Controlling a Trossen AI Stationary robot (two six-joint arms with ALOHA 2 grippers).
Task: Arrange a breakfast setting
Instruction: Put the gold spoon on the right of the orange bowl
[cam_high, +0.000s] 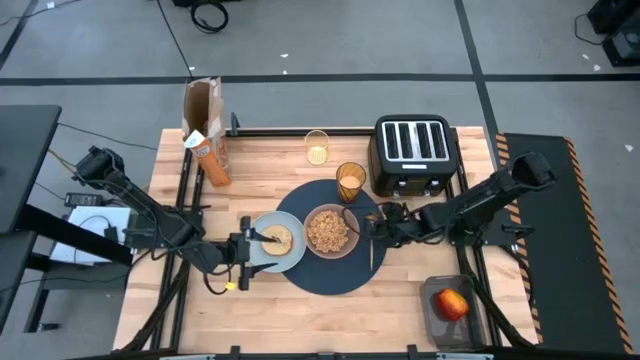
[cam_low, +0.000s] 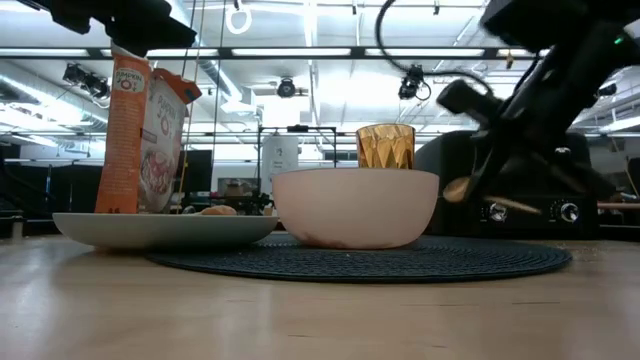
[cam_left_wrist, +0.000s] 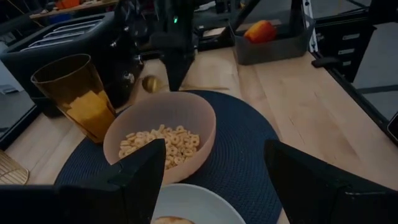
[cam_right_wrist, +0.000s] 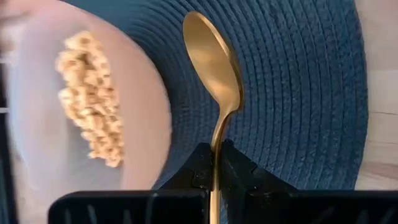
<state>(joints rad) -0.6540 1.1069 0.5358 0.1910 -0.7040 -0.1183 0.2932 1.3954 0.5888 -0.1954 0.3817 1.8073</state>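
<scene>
- Over the right part of the navy placemat (cam_high: 330, 272), just beside the pinkish bowl (cam_high: 330, 231), the gold spoon (cam_right_wrist: 214, 68) is held clear of the mat by the right gripper (cam_high: 379, 226), whose fingers are clamped together on the thin handle.
- The spoon's long axis runs crosswise to the fingers, its oval head pointing away from the gripper toward the table's far side.
- The right arm is stretched low from the table's right edge toward the centre.
- Cereal (cam_high: 328, 230) fills the bowl, which sits on the mat near the table's middle.
- The pale blue-grey plate (cam_high: 287, 251) overlaps the mat's left edge, with the bagel (cam_high: 277, 238) lying on it.
- The left gripper (cam_high: 245, 262) is set at the plate's left rim, fingers apart, its arm reaching in from the left edge.
- The amber tumbler (cam_high: 351, 181) stands at the mat's far edge, before the black toaster (cam_high: 414, 152).
- The red apple (cam_high: 451, 303) lies in a dark bin at the near right corner.
- The orange cereal box (cam_high: 205, 130) stands by the far left corner; its lettering can be partly read.
</scene>
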